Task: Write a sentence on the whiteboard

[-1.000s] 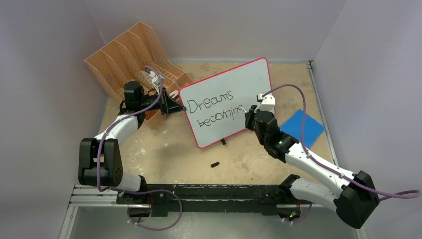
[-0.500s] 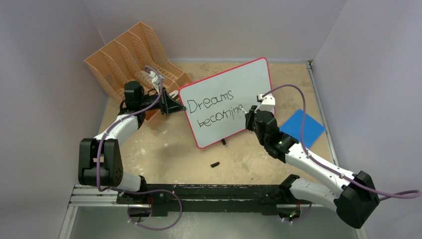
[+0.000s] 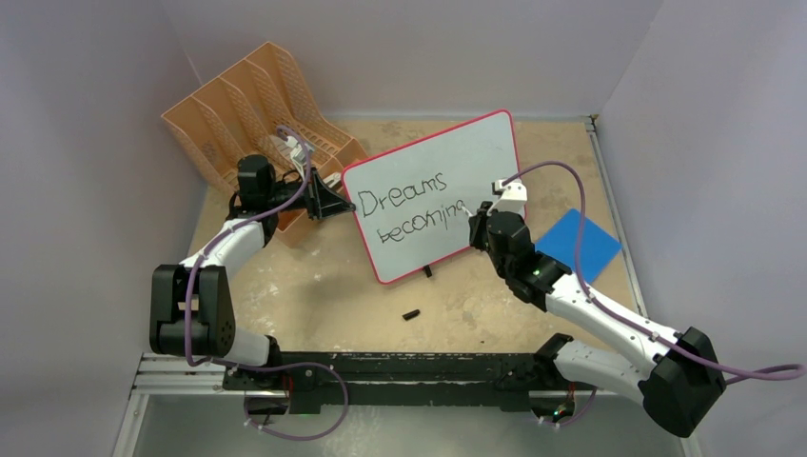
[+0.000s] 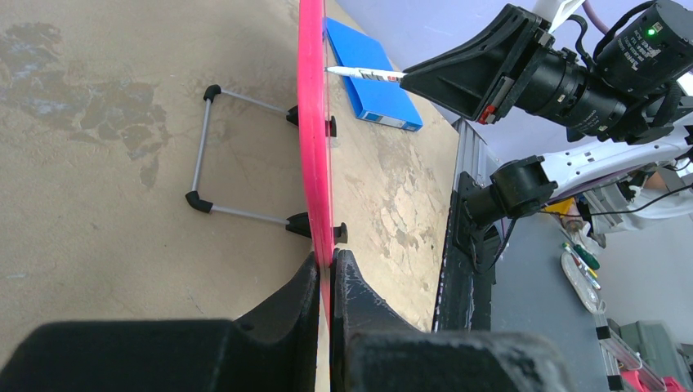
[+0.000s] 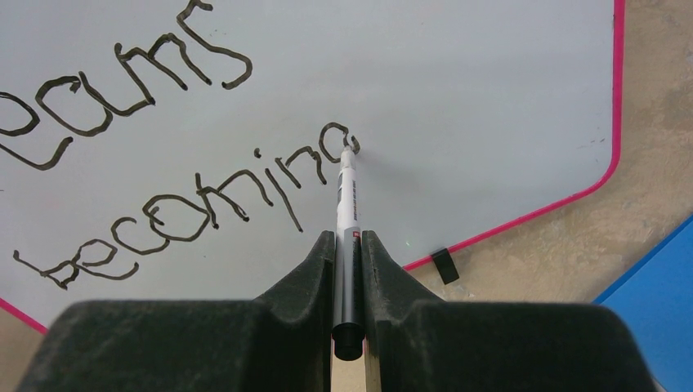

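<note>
The whiteboard (image 3: 471, 157) stands near the middle of the surface (image 3: 314, 286). The left arm (image 3: 228, 246) stretches forward, the left claw (image 4: 325, 265) clenched on the board's left edge. The right arm (image 3: 590, 309) bends inward, the right claw (image 5: 349, 245) grasping a marker (image 5: 346, 196), tip touching the sentence's (image 3: 411, 207) last letter.

A: Enclosure?
B: Plain pale lilac-grey walls: left (image 3: 86, 114), back (image 3: 409, 48), right (image 3: 723, 114).
A: Surface?
B: Tan board tabletop (image 3: 314, 286), worn, with pale blotches and darker stains. Aluminium rail (image 3: 181, 367) along the near edge, metal strip (image 3: 603, 162) down the right.
A: Light?
B: Even, soft shadows. Grey floor (image 4: 531, 327) past the table edge.
</note>
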{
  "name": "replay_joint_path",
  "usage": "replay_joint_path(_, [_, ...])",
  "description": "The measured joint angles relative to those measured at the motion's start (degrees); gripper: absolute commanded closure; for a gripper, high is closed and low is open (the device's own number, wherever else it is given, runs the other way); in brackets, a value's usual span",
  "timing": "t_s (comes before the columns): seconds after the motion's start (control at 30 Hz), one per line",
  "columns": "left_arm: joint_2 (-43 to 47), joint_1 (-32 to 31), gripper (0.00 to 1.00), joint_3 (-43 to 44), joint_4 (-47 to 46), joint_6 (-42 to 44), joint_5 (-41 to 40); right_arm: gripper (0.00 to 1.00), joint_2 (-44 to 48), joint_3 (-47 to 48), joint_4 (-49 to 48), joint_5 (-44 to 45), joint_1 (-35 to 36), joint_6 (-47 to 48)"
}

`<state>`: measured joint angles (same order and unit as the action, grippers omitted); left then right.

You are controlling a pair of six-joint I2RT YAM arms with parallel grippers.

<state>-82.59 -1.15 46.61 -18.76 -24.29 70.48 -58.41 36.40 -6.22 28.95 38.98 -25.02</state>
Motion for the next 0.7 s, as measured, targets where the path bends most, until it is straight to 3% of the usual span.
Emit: replay_joint_path(0.7, [0.00,0.00,1.00,0.00,0.00,0.00,0.00,1.00,-0.22,0.04,-1.11,0.02,-0.44,0.90])
